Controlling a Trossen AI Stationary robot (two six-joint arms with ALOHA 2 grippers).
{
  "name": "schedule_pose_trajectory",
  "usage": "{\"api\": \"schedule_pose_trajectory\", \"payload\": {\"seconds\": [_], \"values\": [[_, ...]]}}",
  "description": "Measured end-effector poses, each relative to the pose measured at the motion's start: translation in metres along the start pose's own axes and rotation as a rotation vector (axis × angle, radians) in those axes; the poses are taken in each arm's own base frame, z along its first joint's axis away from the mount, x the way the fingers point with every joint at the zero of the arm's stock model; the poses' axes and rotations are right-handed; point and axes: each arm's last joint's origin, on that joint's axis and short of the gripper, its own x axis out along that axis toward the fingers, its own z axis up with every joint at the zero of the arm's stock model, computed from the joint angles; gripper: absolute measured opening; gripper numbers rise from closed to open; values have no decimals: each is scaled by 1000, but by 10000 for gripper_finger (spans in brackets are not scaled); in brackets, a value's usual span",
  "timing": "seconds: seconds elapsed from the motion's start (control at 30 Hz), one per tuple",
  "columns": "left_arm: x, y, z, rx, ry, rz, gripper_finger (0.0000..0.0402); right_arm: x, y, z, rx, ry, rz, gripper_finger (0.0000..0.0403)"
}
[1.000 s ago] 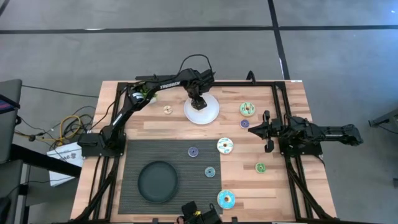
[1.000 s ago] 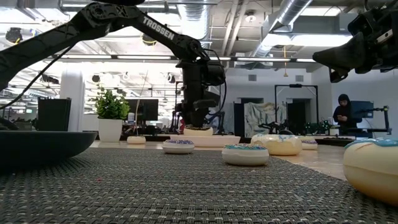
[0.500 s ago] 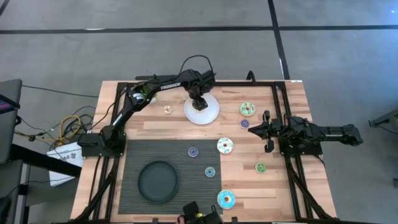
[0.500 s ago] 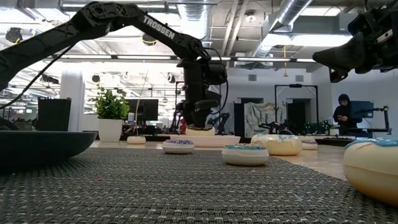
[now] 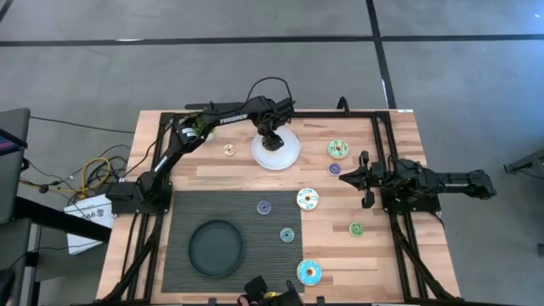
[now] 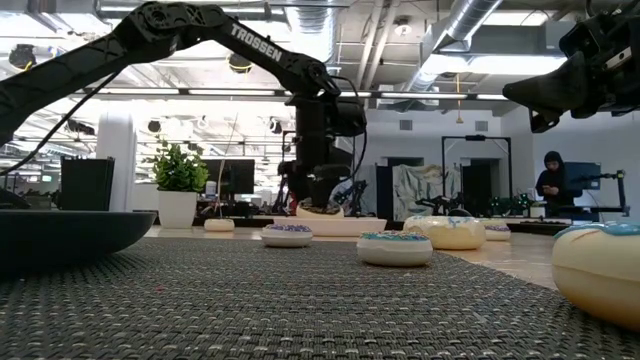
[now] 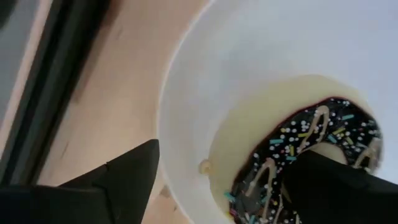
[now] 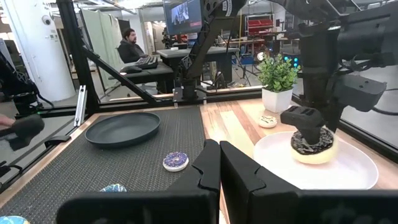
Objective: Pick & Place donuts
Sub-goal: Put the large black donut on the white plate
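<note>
Here the left gripper (image 5: 271, 138) hangs wide open over the chocolate donut (image 7: 298, 163) on the white plate (image 5: 287, 153).

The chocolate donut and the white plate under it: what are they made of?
Chocolate donut: probably moulded plastic or foam, a matte pale body under glossy dark icing with painted-looking sprinkles. White plate: looks like smooth plastic or glazed ceramic, evenly white with a soft sheen; the pictures cannot tell which.

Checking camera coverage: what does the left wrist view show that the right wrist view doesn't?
Left wrist only: sprinkles and pale drizzle on the chocolate donut, seen close up.
Right wrist only: black dish, purple donut, potted plant, a seated person, the shut right gripper.
Both: that donut on the white plate, left gripper open around it.
</note>
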Motion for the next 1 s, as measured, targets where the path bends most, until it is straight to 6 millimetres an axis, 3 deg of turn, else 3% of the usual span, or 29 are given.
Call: {"api": "schedule_pose_trajectory", "payload": {"seconds": [0.07,0.17,0.23,0.5,1.0], "values": [[0,0,-2,28,20,-62,313,0,0,0,0,0,0,0],[0,1,-2,-24,25,-15,313,0,0,0,0,0,0,0],[0,-1,-3,40,33,-118,313,0,0,0,0,0,0,0],[0,0,-3,-2,32,27,313,0,0,0,0,0,0,0],[-5,-5,-5,21,41,15,313,0,0,0,0,0,0,0]]}}
